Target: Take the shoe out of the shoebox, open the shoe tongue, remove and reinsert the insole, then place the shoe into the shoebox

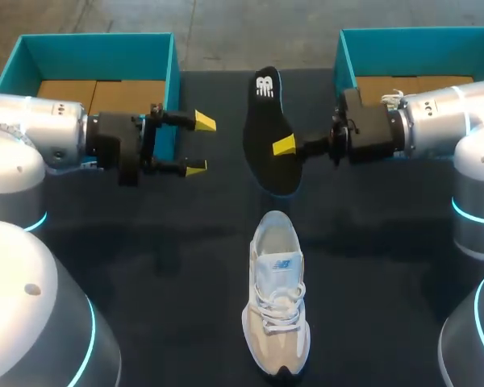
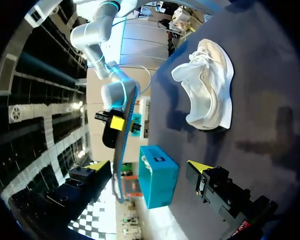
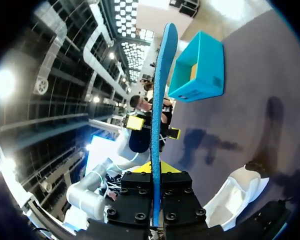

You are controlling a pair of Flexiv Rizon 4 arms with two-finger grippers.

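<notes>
The insole [image 1: 268, 121] hangs roughly flat over the desk's [image 1: 145, 266] far middle, pinched mid-length by the right arm's jaws, its long axis in line with the shoe [image 1: 278, 302] lying toward the near edge, heel opening toward it, while the left arm's jaws stand spread and empty alongside.

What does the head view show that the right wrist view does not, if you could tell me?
Only the head view shows the right shoebox, the black top face of the insole, and the whole shoe with its laces. Only the right wrist view shows the insole edge-on, its blue edge clamped in the right gripper. Both show the insole, the shoe, the left shoebox and the open left gripper.
</notes>
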